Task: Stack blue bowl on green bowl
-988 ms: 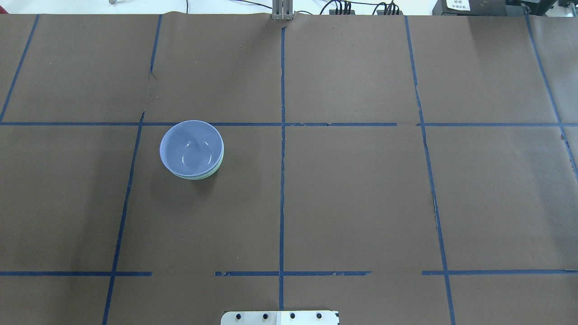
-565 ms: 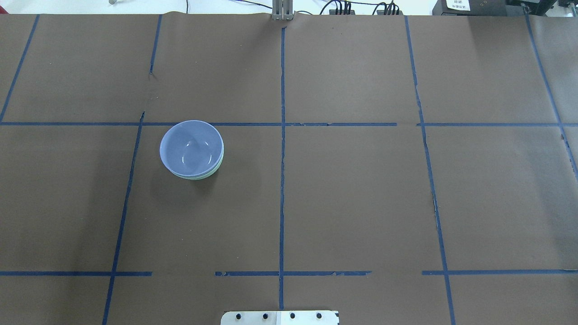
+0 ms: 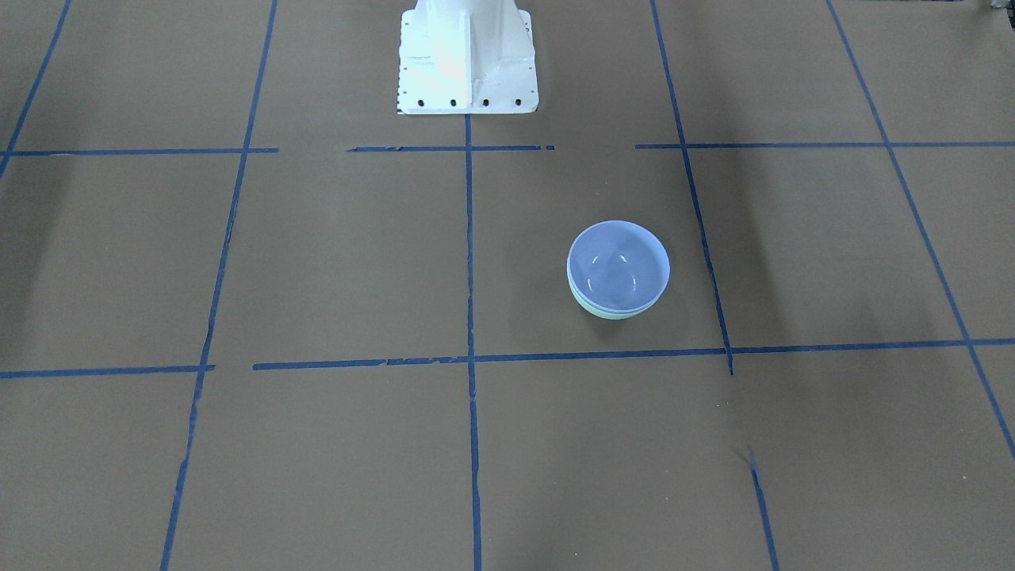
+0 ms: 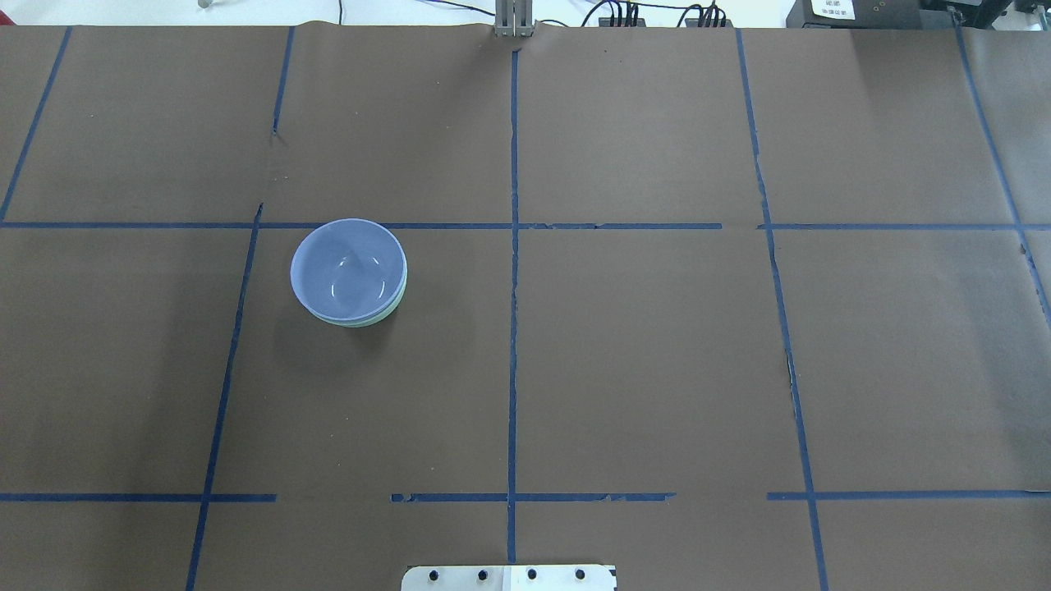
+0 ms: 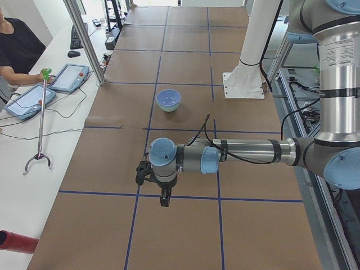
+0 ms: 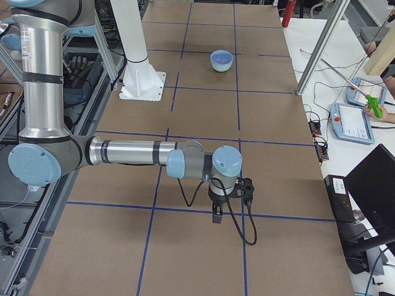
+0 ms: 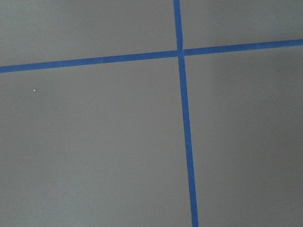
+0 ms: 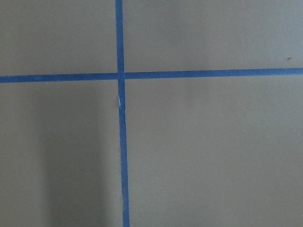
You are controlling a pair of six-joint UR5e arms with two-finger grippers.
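Note:
The blue bowl sits nested inside the green bowl, of which only a thin mint rim shows beneath it. The stack stands on the brown table left of centre in the overhead view, and right of centre in the front-facing view, blue bowl over green rim. My left gripper shows only in the exterior left view, far from the bowls; I cannot tell its state. My right gripper shows only in the exterior right view, far from the bowls; I cannot tell its state. Both wrist views show only paper and tape.
The table is covered with brown paper marked by blue tape lines. A white mounting post stands at the table's near edge. An operator's tablets lie on the side bench, and the operator holds a grabber tool.

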